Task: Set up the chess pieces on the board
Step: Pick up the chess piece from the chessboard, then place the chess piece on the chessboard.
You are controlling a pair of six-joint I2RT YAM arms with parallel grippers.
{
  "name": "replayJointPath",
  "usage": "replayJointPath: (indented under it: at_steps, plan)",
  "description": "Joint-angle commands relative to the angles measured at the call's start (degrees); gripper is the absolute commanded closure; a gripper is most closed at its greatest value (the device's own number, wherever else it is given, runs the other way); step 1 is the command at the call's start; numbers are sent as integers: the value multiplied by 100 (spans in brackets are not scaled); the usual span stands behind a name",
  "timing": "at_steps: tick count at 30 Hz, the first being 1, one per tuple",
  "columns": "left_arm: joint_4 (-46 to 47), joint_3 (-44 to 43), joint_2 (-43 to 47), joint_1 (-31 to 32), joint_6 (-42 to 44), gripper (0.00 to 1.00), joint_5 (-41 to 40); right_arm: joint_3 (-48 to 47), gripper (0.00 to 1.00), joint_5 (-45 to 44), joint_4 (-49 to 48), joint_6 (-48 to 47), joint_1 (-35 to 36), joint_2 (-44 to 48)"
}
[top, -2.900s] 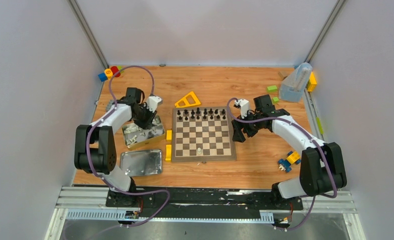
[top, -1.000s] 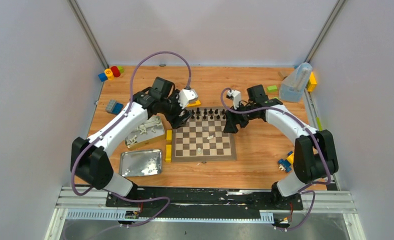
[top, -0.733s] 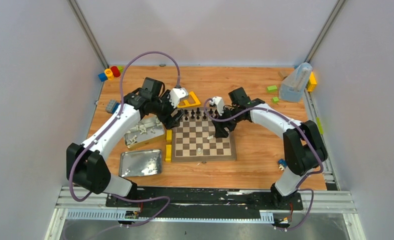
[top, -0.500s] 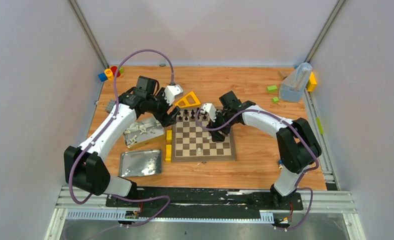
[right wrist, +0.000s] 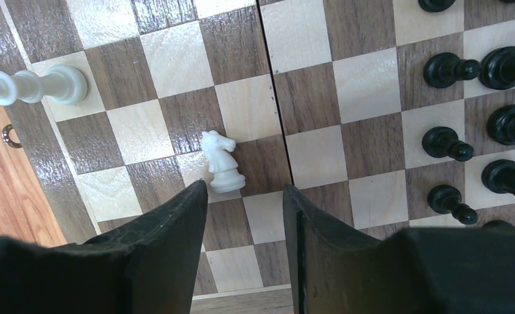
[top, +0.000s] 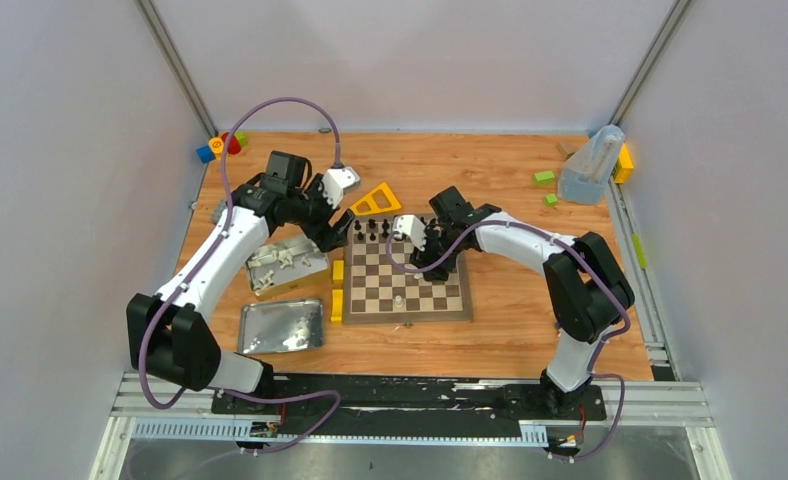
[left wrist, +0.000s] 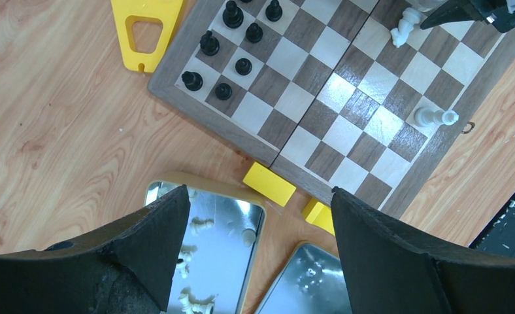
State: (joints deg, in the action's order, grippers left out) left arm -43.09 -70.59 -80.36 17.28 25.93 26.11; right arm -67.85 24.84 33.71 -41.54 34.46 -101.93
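The board [top: 380, 290] lies mid-table, with black chess pieces [top: 382, 229] along its far rows. A white knight [right wrist: 221, 161] lies on its side near the board's middle, just beyond the tips of my right gripper [right wrist: 245, 196], which is open with nothing between its fingers. In the top view this gripper [top: 425, 264] hovers over the board's right half. Another white piece [right wrist: 39, 84] stands near the board's near edge [top: 399, 300]. My left gripper [left wrist: 261, 199] is wide open and empty, above the table off the board's left edge [top: 342, 232].
A metal tin [top: 286, 266] with several white pieces and a second tin [top: 282, 326] sit left of the board. Two yellow blocks [top: 337, 270] touch the board's left edge, and a yellow triangle [top: 375, 200] lies behind it. Toy blocks [top: 220, 145] and a jug [top: 590, 165] occupy the far corners.
My right arm has swung left over the board to the white knight, its jaws narrowing. My left arm has drawn back left, off the board's far corner.
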Motion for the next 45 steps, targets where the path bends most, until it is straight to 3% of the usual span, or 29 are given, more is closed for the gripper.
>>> replayJointPath:
  at_steps: [1,9,16,19,22,26,28,31,36,45]
  plan:
    - [-12,-3,132,-114,22,14,107,-123,54,10,-134,-198,117,-52]
    - [84,111,70,-237,11,14,206,-123,61,-27,-165,-170,253,-128]
    - [217,186,2,-276,-89,14,308,-61,89,-130,-186,-57,250,-21]
    - [504,195,-76,-278,-418,14,554,-85,95,14,-193,191,129,177]
    - [709,92,-300,-278,-824,15,1024,-147,97,430,-278,624,-113,486]
    - [866,-296,-778,-235,-1701,18,2428,18,99,965,-822,1448,-408,1063]
    - [835,-590,-1060,-109,-1997,19,2729,64,100,1068,-1105,1781,-417,1238]
    - [977,-950,-1457,123,-2473,22,2970,52,100,1074,-1428,2204,-412,1369]
    - [1923,-1145,-1808,246,-4080,34,3272,-96,100,883,-1509,2433,-413,1353]
    - [1914,-1510,-2385,447,-4719,43,3327,-235,100,831,-1545,2639,-411,1342]
